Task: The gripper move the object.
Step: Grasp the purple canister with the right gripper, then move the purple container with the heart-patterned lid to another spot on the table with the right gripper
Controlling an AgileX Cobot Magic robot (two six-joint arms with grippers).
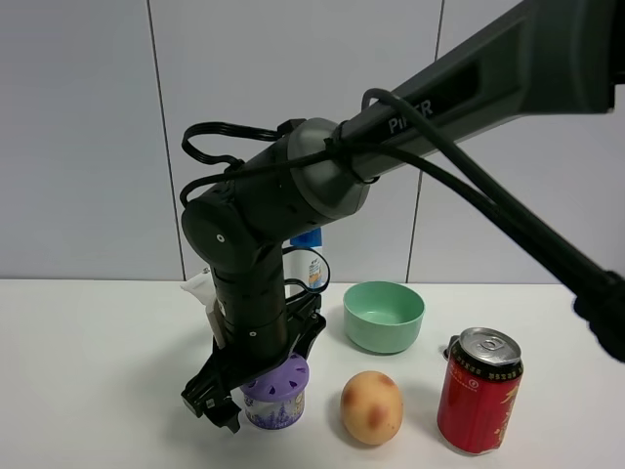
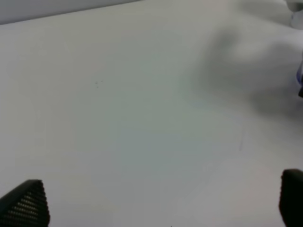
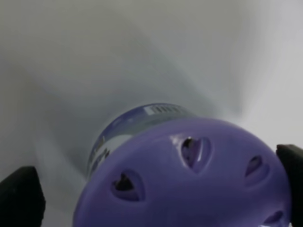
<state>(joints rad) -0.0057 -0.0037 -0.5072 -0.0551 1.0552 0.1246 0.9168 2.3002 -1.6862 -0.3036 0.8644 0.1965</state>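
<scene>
The object, a small squat tub (image 1: 276,399) with a lilac slotted lid and a floral label, stands near the front of the white table (image 1: 88,362). My right gripper (image 1: 256,387), a black claw on a thick dark-grey arm, reaches down over it from the upper right. In the right wrist view the lilac lid (image 3: 189,179) fills the space between the two spread fingertips (image 3: 21,194); the jaws stand open around the tub. My left gripper (image 2: 156,208) is open over bare table, and it does not show in the exterior view.
A mint-green bowl (image 1: 384,315) stands behind and right of the tub. An orange-brown egg-shaped ball (image 1: 371,407) lies just right of the tub, and a red drink can (image 1: 479,389) stands further right. A small bottle (image 1: 312,266) is partly hidden behind the arm.
</scene>
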